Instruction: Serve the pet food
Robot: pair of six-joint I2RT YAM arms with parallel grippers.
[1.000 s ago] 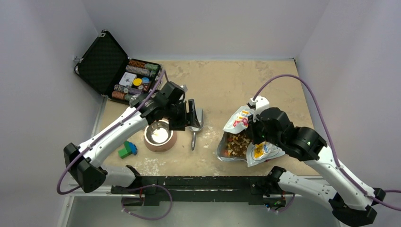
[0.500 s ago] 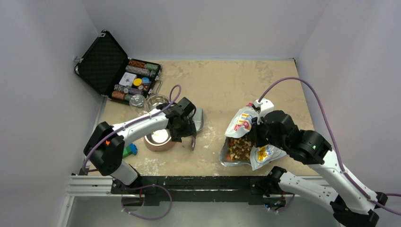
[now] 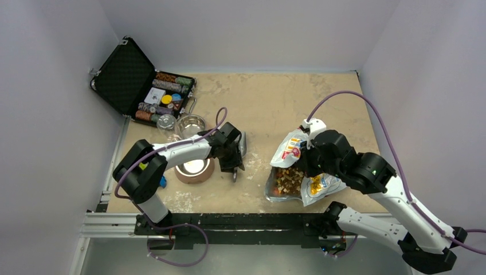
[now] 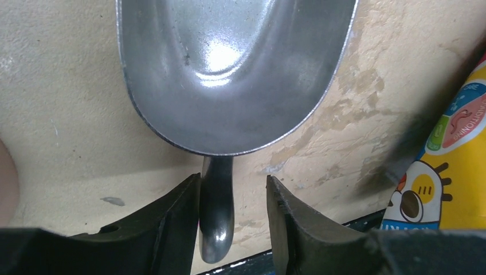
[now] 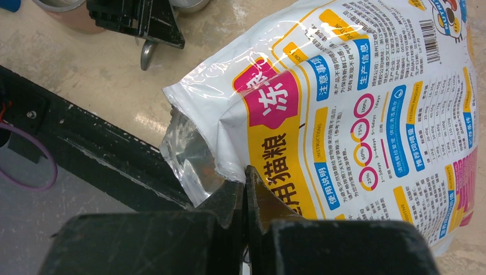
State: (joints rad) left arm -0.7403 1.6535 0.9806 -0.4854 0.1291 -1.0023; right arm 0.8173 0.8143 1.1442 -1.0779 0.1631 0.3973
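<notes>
The pet food [image 3: 286, 181], brown and tan kibble, shows in the open mouth of the glossy white bag [image 3: 296, 150] lying at the right. My right gripper [image 3: 310, 162] is shut on the bag's torn upper edge [image 5: 245, 175], holding the mouth open. A metal scoop [image 3: 240, 146] lies flat beside the steel bowl in a brown stand [image 3: 193, 168]. My left gripper [image 4: 233, 192] is open and low, straddling the scoop's handle [image 4: 216, 217]. Its left finger [image 4: 177, 223] touches the handle; the right finger [image 4: 286, 223] stands apart. The scoop's bowl [image 4: 229, 74] is empty.
An open black case of coloured chips [image 3: 161, 91] stands at the back left. A small steel bowl [image 3: 191, 123] and a round clear lid [image 3: 166, 121] sit in front of it. Toy blocks [image 3: 162, 181] lie by the left arm. A black rail [image 3: 229, 220] runs along the near edge.
My left gripper moved almost straight down, to around the scoop's handle. My right gripper kept hold of the bag, which shifted slightly.
</notes>
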